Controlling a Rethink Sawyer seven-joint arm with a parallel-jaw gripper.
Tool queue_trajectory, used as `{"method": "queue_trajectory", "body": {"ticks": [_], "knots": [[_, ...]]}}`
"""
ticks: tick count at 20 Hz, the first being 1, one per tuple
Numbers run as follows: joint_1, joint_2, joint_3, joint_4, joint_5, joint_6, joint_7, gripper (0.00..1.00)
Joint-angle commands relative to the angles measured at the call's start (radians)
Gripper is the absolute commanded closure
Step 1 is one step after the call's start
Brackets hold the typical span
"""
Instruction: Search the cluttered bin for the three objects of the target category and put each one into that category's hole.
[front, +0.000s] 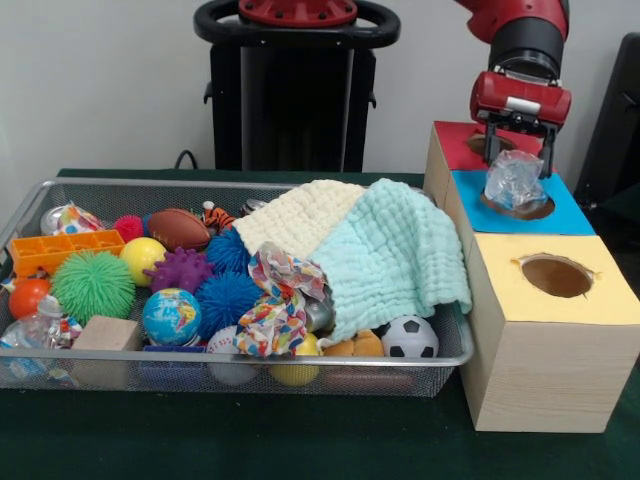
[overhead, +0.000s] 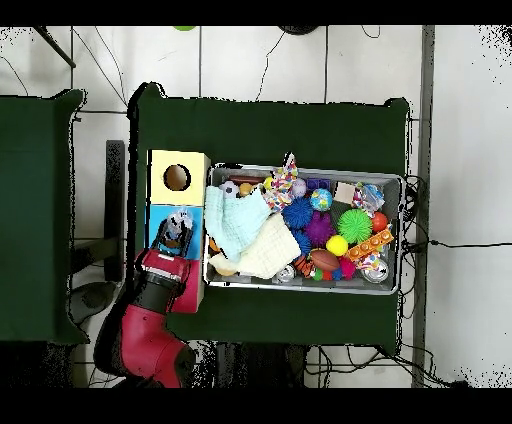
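Note:
My gripper (front: 520, 165) hangs over the blue section (front: 575, 212) of the wooden sorting box, its fingers on either side of a crumpled clear plastic piece (front: 515, 180). The piece's lower end sits in the blue hole (front: 520, 208). Seen from overhead, the gripper (overhead: 173, 236) and the plastic piece (overhead: 176, 226) are over the blue top (overhead: 157, 215). The wire bin (front: 250, 185) holds another crumpled clear bottle (front: 35, 325) at its front left corner, which shows in the overhead view as the clear bottle (overhead: 372, 193).
The yellow section with its hole (front: 556, 275) is nearer the camera and the red section (front: 462, 140) is behind the gripper. A cream cloth (front: 300, 215) and a mint cloth (front: 395, 255) cover the bin's right part. Balls, an orange block tray (front: 60, 250) and a wooden cube (front: 105, 335) fill the rest.

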Motion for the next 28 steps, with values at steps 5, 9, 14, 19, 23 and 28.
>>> {"method": "queue_trajectory", "body": {"ticks": [5,9,14,19,23,28], "knots": [[-0.043,-0.017,0.245,0.008,0.058,0.042,0.382,0.00],[-0.121,-0.085,0.312,0.042,-0.014,0.220,0.352,0.00],[-0.166,-0.095,0.354,0.061,-0.049,0.295,0.322,0.00],[-0.202,-0.086,0.384,0.061,-0.072,0.296,0.324,0.00],[-0.222,-0.093,0.403,0.068,-0.079,0.298,0.313,0.00],[-0.266,-0.110,0.438,0.078,-0.111,0.322,0.308,0.00]]}}
